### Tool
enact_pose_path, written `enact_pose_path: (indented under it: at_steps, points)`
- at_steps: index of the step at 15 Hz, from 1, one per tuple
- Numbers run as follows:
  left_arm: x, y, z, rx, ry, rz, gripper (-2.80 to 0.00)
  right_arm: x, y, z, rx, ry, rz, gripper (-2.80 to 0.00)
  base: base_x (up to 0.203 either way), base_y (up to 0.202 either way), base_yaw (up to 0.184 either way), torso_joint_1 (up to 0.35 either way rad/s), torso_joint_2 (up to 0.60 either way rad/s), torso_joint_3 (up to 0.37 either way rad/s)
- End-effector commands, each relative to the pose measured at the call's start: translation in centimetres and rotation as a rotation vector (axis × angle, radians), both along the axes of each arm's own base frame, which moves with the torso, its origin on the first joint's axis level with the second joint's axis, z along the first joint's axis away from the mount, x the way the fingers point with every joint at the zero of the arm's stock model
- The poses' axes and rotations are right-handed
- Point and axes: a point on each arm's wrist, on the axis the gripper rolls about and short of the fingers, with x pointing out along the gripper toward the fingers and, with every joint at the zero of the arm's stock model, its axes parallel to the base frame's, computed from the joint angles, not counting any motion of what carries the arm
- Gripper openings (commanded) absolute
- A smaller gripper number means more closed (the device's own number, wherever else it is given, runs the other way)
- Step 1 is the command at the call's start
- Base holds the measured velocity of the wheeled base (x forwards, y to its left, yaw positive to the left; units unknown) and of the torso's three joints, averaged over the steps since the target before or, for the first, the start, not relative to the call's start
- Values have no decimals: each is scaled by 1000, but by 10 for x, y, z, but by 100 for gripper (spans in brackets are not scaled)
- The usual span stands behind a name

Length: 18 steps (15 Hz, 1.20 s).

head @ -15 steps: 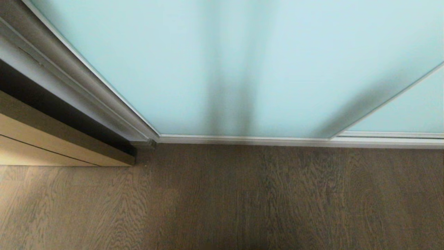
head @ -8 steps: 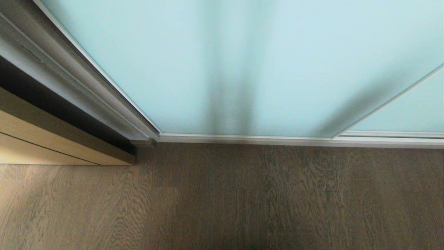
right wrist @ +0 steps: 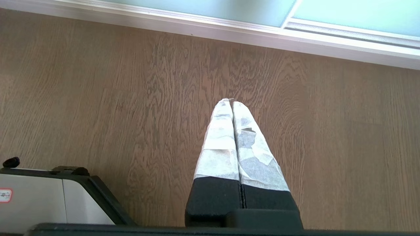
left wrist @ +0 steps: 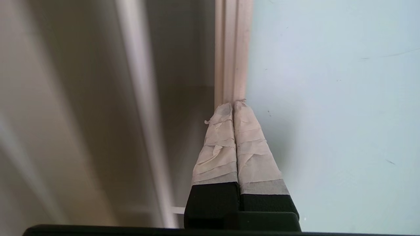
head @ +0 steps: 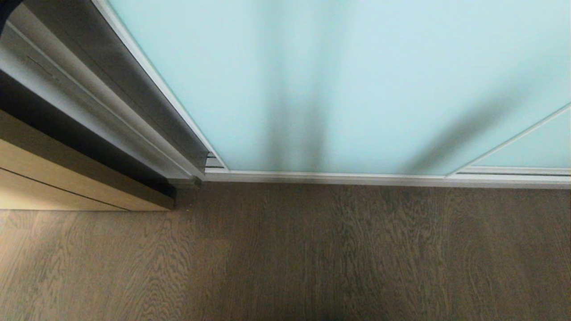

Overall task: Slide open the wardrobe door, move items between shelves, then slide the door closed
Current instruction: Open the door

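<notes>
Frosted pale aqua glass fills the head view: the sliding wardrobe door (head: 357, 84), thin silver-white frame, standing on its floor track (head: 339, 179) with a narrow gap at its left edge. The left gripper (left wrist: 233, 104), taped fingers clenched on nothing, meets that edge frame. The right gripper (right wrist: 232, 101), clenched empty, hangs over the wood-grain floor (right wrist: 115, 98).

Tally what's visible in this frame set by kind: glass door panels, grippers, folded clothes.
Frosted aqua glass door panels: 2, sliding wardrobe door and second panel
Grippers: 2, left gripper at the door's frame, right gripper over the wood floor
Folded clothes: 0
Total: 4
</notes>
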Motion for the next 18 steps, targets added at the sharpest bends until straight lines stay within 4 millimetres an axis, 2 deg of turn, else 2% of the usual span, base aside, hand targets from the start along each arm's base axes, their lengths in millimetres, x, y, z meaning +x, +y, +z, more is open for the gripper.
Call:
enact_pose_path:
  at_steps: [1, 5, 8, 9, 13, 18]
  points:
    - [-16, 5, 11, -34, -52, 13, -280, 0, 0, 0, -1, 1, -1, -280, 0, 0, 0, 0, 0, 0]
    - [-20, 8, 14, -83, -62, 43, -280, 0, 0, 0, -1, 1, 1, -280, 0, 0, 0, 0, 0, 0]
    - [-39, 13, 19, -114, -89, 38, -280, 0, 0, 0, -1, 1, -1, -280, 0, 0, 0, 0, 0, 0]
    - [-37, 13, 18, -110, -85, 38, -280, 0, 0, 0, -1, 1, 0, -280, 0, 0, 0, 0, 0, 0]
    - [-6, 7, 5, -116, -20, 36, -280, 0, 0, 0, -1, 1, 0, -280, 0, 0, 0, 0, 0, 0]
    - [64, -3, -23, -126, 93, 32, -280, 0, 0, 0, -1, 1, -1, -280, 0, 0, 0, 0, 0, 0]
